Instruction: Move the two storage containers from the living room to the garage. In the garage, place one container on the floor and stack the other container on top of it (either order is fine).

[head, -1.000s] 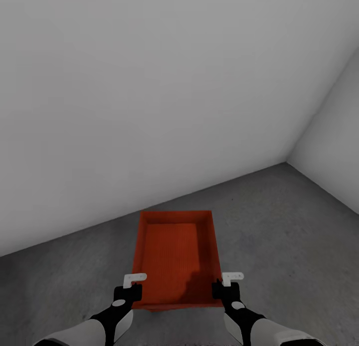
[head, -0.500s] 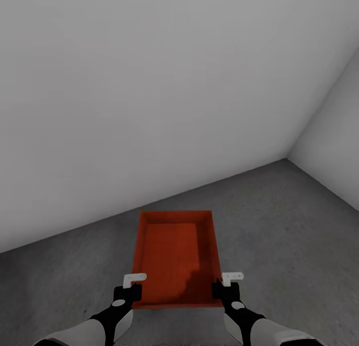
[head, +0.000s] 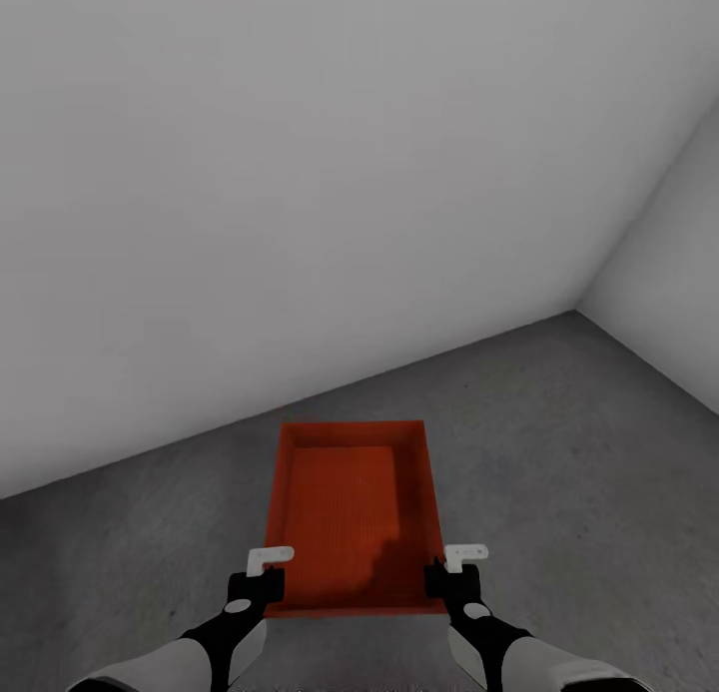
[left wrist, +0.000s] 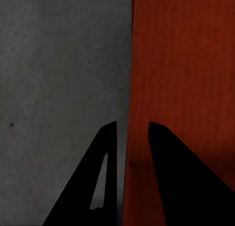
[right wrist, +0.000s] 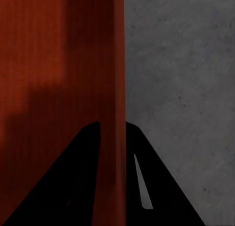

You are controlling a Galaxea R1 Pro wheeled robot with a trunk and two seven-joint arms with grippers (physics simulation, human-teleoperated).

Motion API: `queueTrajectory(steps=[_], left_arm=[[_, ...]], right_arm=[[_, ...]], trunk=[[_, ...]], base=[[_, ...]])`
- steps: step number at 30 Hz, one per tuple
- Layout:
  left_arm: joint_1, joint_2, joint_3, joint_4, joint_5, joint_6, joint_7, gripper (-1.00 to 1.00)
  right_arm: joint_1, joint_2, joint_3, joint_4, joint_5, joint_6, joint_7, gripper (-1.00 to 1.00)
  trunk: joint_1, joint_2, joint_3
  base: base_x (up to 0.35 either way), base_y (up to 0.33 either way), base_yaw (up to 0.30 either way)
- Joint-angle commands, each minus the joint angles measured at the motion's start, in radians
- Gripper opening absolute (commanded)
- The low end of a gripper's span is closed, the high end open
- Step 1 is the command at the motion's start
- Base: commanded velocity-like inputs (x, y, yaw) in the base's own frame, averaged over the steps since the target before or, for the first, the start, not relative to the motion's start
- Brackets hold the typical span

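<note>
I am looking down at one orange-red storage container (head: 352, 517) in front of me, over the dark grey concrete floor (head: 559, 442) of the garage, close to the plain grey wall (head: 300, 193) and near a corner where a second wall (head: 669, 283) is meeting it. The container is sitting open side up, long axis pointing away from me, empty inside, with a shadow lying across its near right part.

My left gripper (head: 262, 572) is grasping the container's left wall at the near corner. In the left wrist view my left gripper (left wrist: 132, 133) is straddling that thin wall, one dark finger (left wrist: 100, 177) outside over the floor (left wrist: 58, 79), the other over the container's inside (left wrist: 186, 64).

My right gripper (head: 451, 570) is clamping the right wall at the near corner the same way. In the right wrist view my right gripper (right wrist: 113, 128) is pinching the wall edge, one finger inside the container (right wrist: 54, 55), the other over the concrete (right wrist: 181, 74).

I cannot tell whether the container's base is touching the floor or hanging just above it.
</note>
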State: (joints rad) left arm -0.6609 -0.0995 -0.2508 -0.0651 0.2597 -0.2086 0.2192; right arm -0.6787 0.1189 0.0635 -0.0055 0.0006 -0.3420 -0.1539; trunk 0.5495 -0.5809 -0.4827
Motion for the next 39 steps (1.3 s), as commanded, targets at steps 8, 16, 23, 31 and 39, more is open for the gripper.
queueTrajectory(steps=[8,16,23,31,39], left_arm=[[-0.001,0.0,-0.005,-0.001,0.004,-0.029,0.016,-1.0],[-0.001,0.0,-0.005,-0.001,0.003,-0.029,0.016,-1.0],[-0.001,0.0,-0.005,-0.001,0.004,-0.029,0.016,-1.0],[-0.001,0.0,-0.005,-0.001,0.004,-0.029,0.016,-1.0],[-0.001,0.001,-0.005,-0.001,0.004,-0.029,0.016,-1.0]], right_arm=[[-0.001,0.024,-0.06,0.004,-0.022,-0.005,-0.003,-1.0],[-0.001,0.025,-0.06,0.004,-0.022,-0.005,-0.004,-1.0],[-0.001,0.025,-0.059,0.004,-0.022,-0.002,-0.004,-1.0],[-0.001,0.027,-0.06,0.004,-0.021,-0.006,-0.013,-1.0],[-0.001,0.028,-0.059,0.004,-0.022,-0.006,-0.013,-1.0]], trunk=[[0.0,-0.001,-0.005],[0.0,-0.001,-0.005],[0.0,-0.001,-0.005],[0.0,-0.001,-0.005],[0.0,-0.001,-0.005]], base=[[0.0,0.0,0.0],[0.0,0.0,0.0],[0.0,0.0,0.0],[0.0,0.0,0.0],[0.0,0.0,0.106]])
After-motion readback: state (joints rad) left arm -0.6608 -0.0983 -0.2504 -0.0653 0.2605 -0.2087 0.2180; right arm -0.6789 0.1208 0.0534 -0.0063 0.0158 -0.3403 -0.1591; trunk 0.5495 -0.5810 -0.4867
